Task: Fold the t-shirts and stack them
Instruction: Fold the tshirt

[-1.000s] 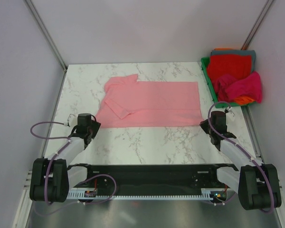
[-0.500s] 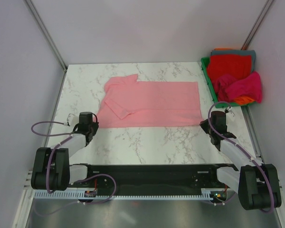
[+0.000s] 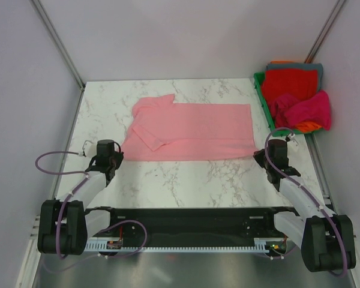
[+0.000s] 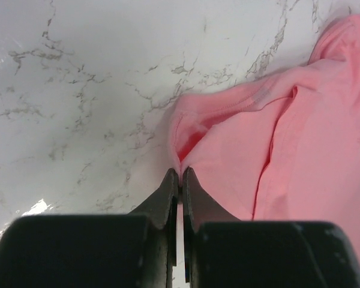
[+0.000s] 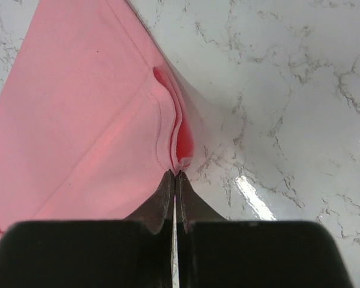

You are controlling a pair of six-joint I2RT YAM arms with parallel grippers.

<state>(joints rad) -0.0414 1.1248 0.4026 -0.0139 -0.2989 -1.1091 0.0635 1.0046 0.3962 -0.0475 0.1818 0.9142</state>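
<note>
Left gripper point(image 4: 180, 180): jaws pressed together, pinching the near-left corner of the salmon-pink t-shirt point(image 3: 192, 129). Right gripper point(image 5: 175, 180): likewise clamped on the near-right corner. The shirt lies flat mid-table point(image 3: 186, 180), its 2 pinched corners puckered. Red tee point(image 3: 290, 84) and magenta tee point(image 3: 306, 111) are heaped in the green bin point(image 3: 260, 87), far right.

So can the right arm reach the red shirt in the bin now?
Probably not yet: the right gripper is shut on the pink shirt. Once released, the red shirt looks near, nothing between.
</note>
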